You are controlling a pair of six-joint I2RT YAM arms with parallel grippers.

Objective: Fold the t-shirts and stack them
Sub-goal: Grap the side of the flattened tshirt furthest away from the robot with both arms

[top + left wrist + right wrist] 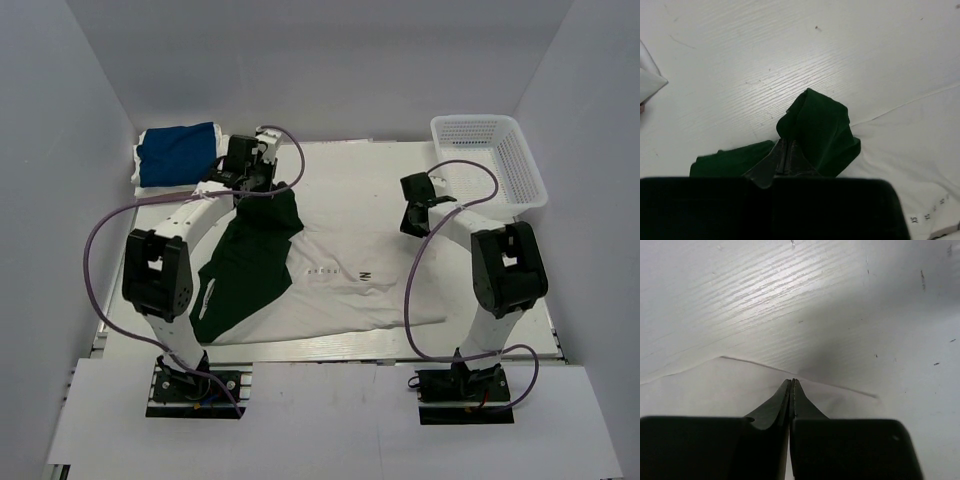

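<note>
Your left gripper (788,146) is pinching a bunched edge of the dark green shirt (248,270), which is draping over the flat white shirt (350,295). Your right gripper (792,384) is resting, fingers pressed together, at the white shirt's far edge. The blue shirt (178,152) is lying folded far-left.

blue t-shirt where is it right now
In the top view the blue t-shirt lies at the far left corner of the table, just left of the left tool.

White left arm (192,216) and white right arm (456,226), each with chunky black joint housings (155,275). Thin purple cables (100,225) looping from wrist to base. Black base plates (195,385) with small coloured wires. Matt black jaws, tapering to thin ridged tips.
</note>
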